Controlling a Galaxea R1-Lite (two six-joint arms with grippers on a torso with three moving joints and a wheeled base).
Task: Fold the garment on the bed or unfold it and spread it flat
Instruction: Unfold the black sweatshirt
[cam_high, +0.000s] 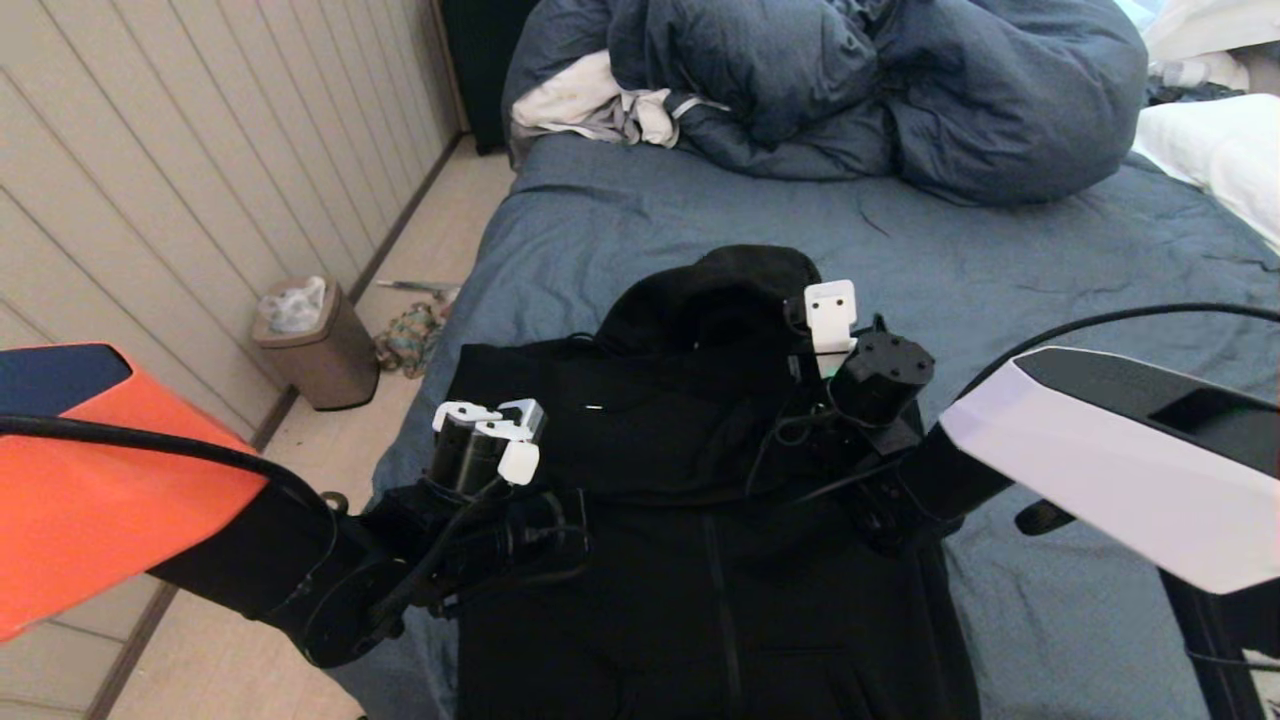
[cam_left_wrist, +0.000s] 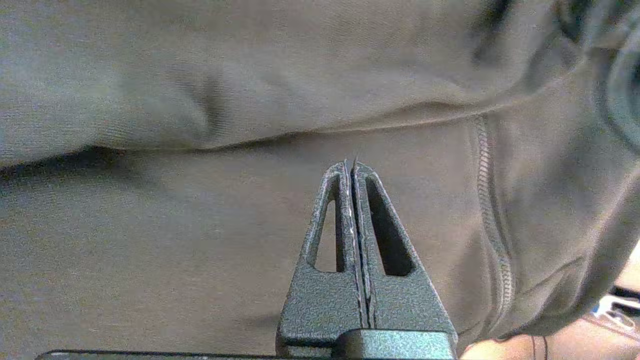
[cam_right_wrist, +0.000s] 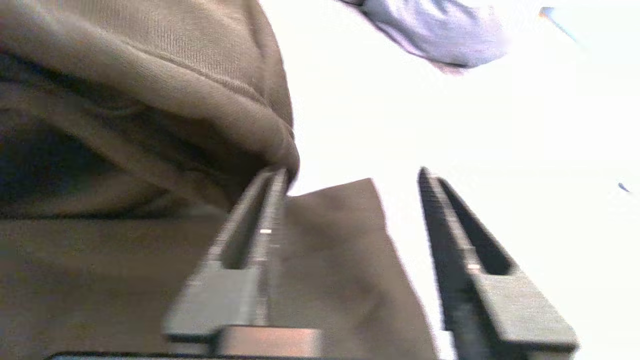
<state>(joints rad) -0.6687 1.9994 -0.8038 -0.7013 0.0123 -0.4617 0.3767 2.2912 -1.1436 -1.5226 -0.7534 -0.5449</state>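
Right claw (cam_right_wrist: 350, 175) stood with jaws apart at the hoodie's (cam_high: 700, 560) hood edge on the bed (cam_high: 1050, 300), left claw (cam_left_wrist: 354, 165) pinched together nearby; I judged closing squarely on one fabric layer best.

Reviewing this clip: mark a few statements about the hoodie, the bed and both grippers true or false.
1. The black hoodie lies on the bed. True.
2. The left gripper is wide open. False: its fingers are pressed together, nothing between them.
3. The right gripper has its fingers apart beside the hood. True.
4. The duvet covers the hoodie. False: it is bunched at the far end of the bed, apart from the hoodie.
5. A bin stands on the floor beside the bed. True.
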